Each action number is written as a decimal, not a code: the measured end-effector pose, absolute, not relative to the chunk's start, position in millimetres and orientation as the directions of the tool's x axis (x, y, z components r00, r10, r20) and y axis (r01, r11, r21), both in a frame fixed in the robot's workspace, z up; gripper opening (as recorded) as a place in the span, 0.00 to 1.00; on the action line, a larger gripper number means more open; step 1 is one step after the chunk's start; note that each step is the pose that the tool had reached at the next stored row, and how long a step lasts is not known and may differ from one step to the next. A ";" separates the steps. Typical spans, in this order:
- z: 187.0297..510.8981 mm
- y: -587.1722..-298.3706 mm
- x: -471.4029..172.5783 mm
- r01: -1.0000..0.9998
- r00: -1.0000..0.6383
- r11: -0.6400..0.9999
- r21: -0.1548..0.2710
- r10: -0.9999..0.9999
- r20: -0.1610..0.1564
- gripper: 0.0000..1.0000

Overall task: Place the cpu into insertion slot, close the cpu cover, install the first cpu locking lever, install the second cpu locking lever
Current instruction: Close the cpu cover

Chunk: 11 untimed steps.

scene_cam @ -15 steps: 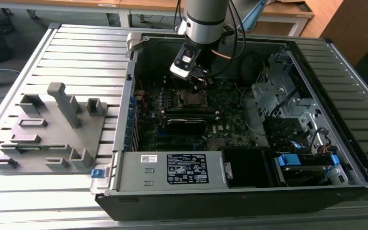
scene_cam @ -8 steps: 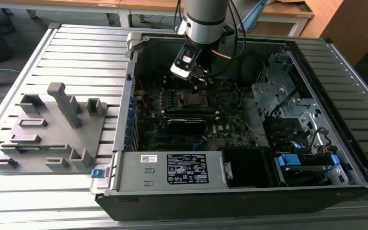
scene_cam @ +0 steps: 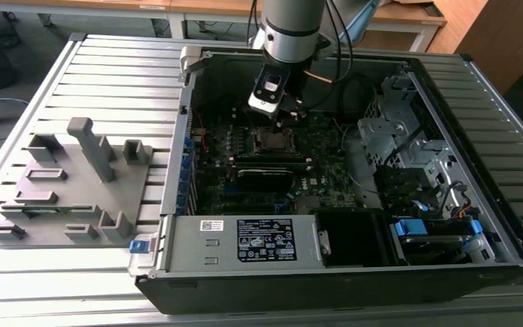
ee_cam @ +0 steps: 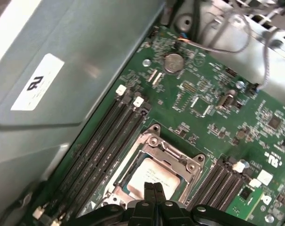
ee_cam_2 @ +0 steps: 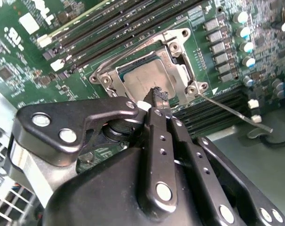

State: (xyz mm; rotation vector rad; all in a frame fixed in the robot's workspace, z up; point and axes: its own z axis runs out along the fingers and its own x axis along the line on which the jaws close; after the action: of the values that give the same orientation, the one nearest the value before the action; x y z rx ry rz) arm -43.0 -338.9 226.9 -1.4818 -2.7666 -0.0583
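Observation:
The cpu (ee_cam_2: 143, 77) (ee_cam: 154, 175), a dull silver square, lies in the insertion slot (scene_cam: 274, 140) on the green motherboard inside the open computer case. The cpu cover (ee_cam_2: 181, 71) (ee_cam: 174, 160), a silver frame, lies flat around it. A thin silver locking lever (ee_cam_2: 232, 111) sticks out sideways from one corner of the slot. My gripper (ee_cam_2: 159, 96) (ee_cam: 154, 189) (scene_cam: 285, 120) hangs just above the slot's edge. Its black fingers (ee_cam: 149, 195) are shut against each other with nothing between them, and their tip hides part of the cover.
Black memory slots (ee_cam: 105, 141) run along both sides of the socket. A silver power supply (scene_cam: 243, 240) fills the case's near side. Drive bays with blue tabs (scene_cam: 408, 227) and cables (scene_cam: 357, 88) are on the exterior view's right. A grey fixture (scene_cam: 71, 184) stands outside on the slatted table.

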 end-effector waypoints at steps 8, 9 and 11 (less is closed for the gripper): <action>226.5 -338.9 -43.0 0.742 -0.670 0.669 0.031 0.742 0.020 0.11; 226.4 -338.9 -43.0 0.730 -0.683 0.683 0.031 0.730 0.020 0.11; 226.4 -338.9 -43.0 0.705 -0.709 0.708 0.031 0.705 0.020 0.11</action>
State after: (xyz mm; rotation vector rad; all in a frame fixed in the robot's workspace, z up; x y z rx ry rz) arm -43.0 -338.9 226.4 -1.1958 -2.8976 -0.0575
